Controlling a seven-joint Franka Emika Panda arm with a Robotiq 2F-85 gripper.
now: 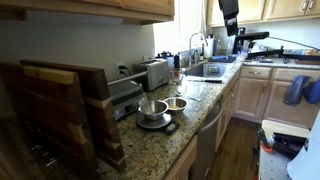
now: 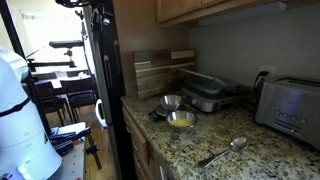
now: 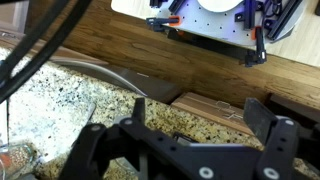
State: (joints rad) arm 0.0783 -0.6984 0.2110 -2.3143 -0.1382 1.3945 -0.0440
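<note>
In the wrist view my gripper (image 3: 197, 120) is open, with its dark fingers (image 3: 258, 115) spread wide and nothing between them. It hangs above the edge of a speckled granite counter (image 3: 70, 95). Past that edge lie a wooden drawer front with a thin metal handle (image 3: 228, 108) and the wooden floor (image 3: 200, 65). The arm's dark end (image 1: 231, 14) shows high up in an exterior view, far above the counter. On the counter stand a steel bowl (image 1: 152, 108) on a small scale and a second bowl (image 2: 181, 120) with something yellow in it.
Wooden cutting boards (image 1: 55, 110) lean at one end of the counter. A grill press (image 2: 208, 92), a toaster (image 2: 290, 105) and a spoon (image 2: 225, 150) are on the granite. The sink (image 1: 205, 70) lies farther along. A white robot part (image 3: 215, 15) shows at the wrist view's top.
</note>
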